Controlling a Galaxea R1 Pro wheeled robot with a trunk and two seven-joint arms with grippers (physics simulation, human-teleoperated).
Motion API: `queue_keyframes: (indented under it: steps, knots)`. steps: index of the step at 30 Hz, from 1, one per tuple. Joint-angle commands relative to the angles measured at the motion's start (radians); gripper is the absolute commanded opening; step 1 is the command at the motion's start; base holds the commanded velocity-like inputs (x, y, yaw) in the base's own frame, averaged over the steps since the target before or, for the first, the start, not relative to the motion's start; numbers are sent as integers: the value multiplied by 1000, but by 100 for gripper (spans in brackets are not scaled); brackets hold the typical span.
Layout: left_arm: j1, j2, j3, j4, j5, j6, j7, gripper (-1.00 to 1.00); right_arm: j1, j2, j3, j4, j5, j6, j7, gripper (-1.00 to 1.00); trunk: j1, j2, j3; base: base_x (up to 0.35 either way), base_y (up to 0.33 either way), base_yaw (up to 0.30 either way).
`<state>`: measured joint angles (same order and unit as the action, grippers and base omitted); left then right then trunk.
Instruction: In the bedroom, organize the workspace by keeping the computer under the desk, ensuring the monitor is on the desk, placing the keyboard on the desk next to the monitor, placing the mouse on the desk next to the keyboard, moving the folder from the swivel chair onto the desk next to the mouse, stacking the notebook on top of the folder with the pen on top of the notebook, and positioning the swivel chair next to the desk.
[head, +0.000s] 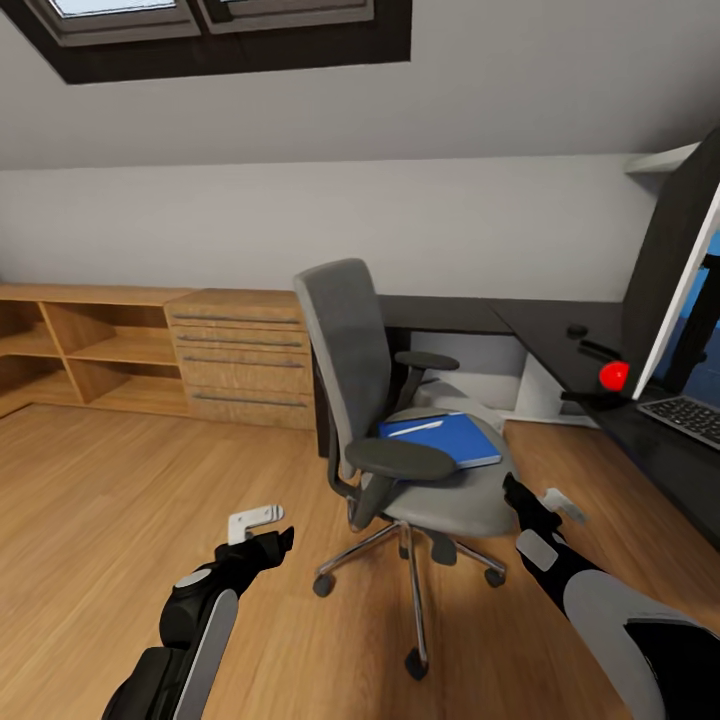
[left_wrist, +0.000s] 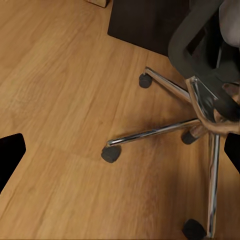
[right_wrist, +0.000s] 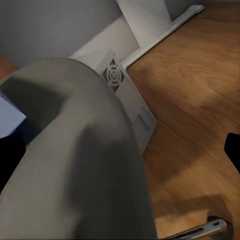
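swivel chair (left_wrist: 200, 100) chrome base on wood floor (left_wrist: 60, 100).

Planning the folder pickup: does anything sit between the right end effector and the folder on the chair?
Nothing visible does. The folder lies on the chair seat, beyond the right end effector; only bare seat cushion lies between them.

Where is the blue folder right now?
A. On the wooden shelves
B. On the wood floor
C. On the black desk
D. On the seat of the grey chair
D. The blue folder lies flat on the seat of the grey swivel chair, beside its black armrest.
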<state>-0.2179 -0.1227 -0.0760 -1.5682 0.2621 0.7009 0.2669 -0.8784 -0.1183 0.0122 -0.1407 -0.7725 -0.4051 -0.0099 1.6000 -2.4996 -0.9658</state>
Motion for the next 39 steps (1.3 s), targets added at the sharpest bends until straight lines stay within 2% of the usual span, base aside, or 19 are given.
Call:
queue_keyframes:
  steps: [1, 13, 20, 24, 27, 28, 31, 39]
  knots:
    - [-1, 0, -1, -1, 10, 3, 9, 100, -1, 0, 1, 0, -2, -1, -1, 100, 0, 0, -1, 125, 0, 0]
    - [-1, 0, -1, 0, 11, 3, 9, 100, -1, -32, -10, 2, -6, 9, -4, 100, 0, 0, -1, 155, 0, 0]
    - [-1, 0, -1, 3, 12, 3, 9, 100, -1, -45, -82, 3, -7, 41, -4, 100, 0, 0, -1, 20, 0, 0]
    - [0, 0, 1, 15, 12, 3, 8, 100, -1, -48, -142, 3, -7, 107, -2, 100, 0, 0, -1, 53, 0, 0]
    - [0, 0, 1, 17, 11, 3, 8, 100, -1, -48, -153, 3, -12, 132, -2, 100, 0, 0, -1, 218, 0, 0]
    - [0, 0, 1, 17, 9, 3, 8, 100, -1, -47, -173, 3, -61, 173, -2, 100, 0, 0, -1, 43, 0, 0]
    - [0, 1, 2, 17, 9, 3, 8, 100, -1, -49, -178, 1, -127, 255, 1, 100, 0, 0, -1, 153, 0, 0]
    - [0, 2, 2, 17, 8, 3, 8, 100, -1, -46, -179, -5, -137, 273, 1, 100, 0, 0, -1, 9, 0, 122]
